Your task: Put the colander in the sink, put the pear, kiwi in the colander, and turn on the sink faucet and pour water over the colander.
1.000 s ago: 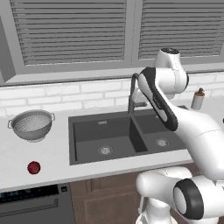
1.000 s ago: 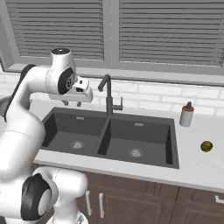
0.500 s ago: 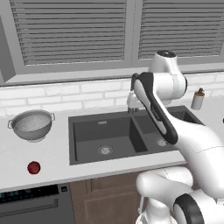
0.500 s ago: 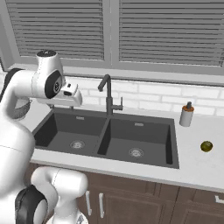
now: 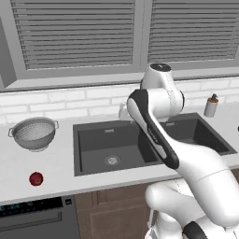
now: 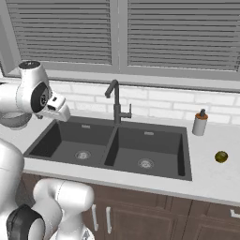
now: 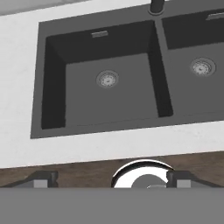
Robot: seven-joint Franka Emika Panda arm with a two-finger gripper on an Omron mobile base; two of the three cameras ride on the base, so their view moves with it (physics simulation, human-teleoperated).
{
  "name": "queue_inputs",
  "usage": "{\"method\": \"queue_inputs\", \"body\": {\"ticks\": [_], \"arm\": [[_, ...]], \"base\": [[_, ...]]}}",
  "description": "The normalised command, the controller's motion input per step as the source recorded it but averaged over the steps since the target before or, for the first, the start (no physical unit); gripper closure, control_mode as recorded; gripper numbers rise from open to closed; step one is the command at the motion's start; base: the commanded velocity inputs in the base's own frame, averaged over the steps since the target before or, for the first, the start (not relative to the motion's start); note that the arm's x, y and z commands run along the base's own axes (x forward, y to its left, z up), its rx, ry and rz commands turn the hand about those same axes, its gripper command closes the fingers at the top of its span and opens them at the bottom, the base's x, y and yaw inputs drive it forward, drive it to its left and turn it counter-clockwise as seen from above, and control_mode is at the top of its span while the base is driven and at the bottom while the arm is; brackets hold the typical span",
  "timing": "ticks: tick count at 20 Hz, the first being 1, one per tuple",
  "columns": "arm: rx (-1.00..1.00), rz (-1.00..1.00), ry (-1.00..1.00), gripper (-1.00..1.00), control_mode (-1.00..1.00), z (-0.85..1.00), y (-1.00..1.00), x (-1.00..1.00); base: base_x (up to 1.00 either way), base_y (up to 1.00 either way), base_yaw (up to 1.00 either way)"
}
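Hand empty above the sink, nothing loaded yet

My gripper [image 7: 112, 180] hangs spread wide over the sink [image 7: 109, 78]; colander [image 5: 34, 133] and pear [image 5: 36, 178] sit left on the counter, kiwi [image 6: 221, 156] far right. Risk: a careless reach left clips the colander's rim and skids it away.

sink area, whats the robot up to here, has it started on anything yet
Nothing is in hand yet. The gripper is open and empty, hanging over the left part of the dark two-basin sink. The colander sits on the counter left of the sink, with the pear in front of it near the counter edge. The kiwi lies on the counter to the sink's right. No water runs from the faucet.
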Motion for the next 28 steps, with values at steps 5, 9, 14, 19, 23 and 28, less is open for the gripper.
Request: {"method": "queue_inputs", "body": {"ticks": [5,9,14,19,23,28], "arm": [[0.14,-0.24,0.00,-1.00,-1.00,-0.32,0.56,0.34],[0.11,-0.19,0.00,-1.00,-1.00,-0.16,0.60,0.45],[0.02,-0.18,0.01,-1.00,-1.00,-0.01,0.66,0.49],[0.00,-0.19,0.07,-1.00,-1.00,0.00,0.75,0.52],[0.00,-0.04,0.03,-1.00,-1.00,0.00,0.51,0.47],[0.00,0.00,0.10,-1.00,-1.00,-0.11,0.60,0.50]], "base": [[0.00,0.00,0.00],[0.00,0.00,0.00],[0.00,0.00,0.00],[0.00,0.00,0.00],[0.00,0.00,0.00],[0.00,0.00,0.00]]}}
